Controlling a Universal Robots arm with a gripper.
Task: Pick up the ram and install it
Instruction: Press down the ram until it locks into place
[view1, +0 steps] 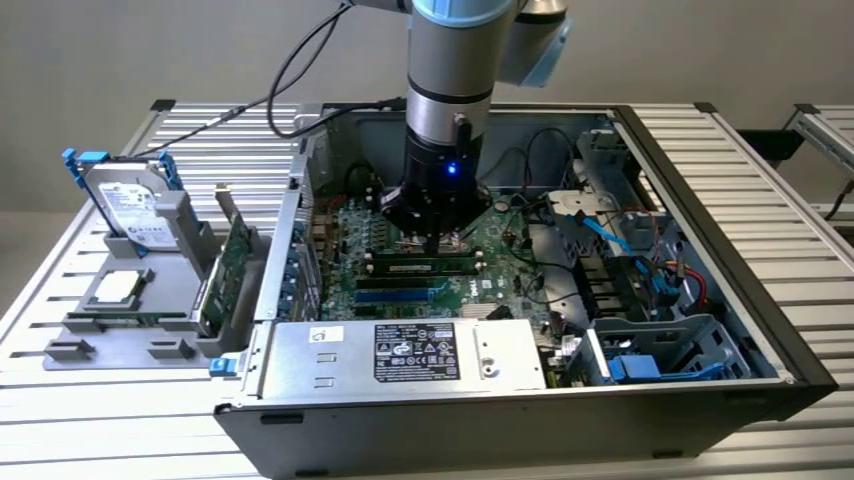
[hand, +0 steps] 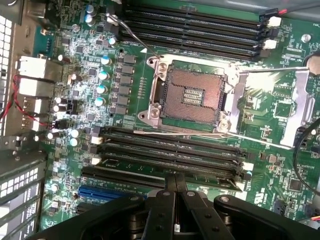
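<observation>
The ram (view1: 424, 266) is a thin green stick with dark chips, standing in a memory slot on the motherboard inside the open computer case. My gripper (view1: 430, 240) hangs straight down over the stick's middle. In the wrist view the two black fingers are shut together, and my gripper (hand: 176, 176) has its tips at the top edge of the ram (hand: 125, 175), which fills the slot furthest from the CPU socket. I cannot tell whether the tips press on it.
The open CPU socket (hand: 189, 97) and its raised metal plate (hand: 295, 105) lie beside the slots. A power supply (view1: 400, 350) and case walls hem in the board. Left of the case, a grey holder carries a hard drive (view1: 134, 205), a CPU chip (view1: 118, 285) and an expansion card (view1: 234, 265).
</observation>
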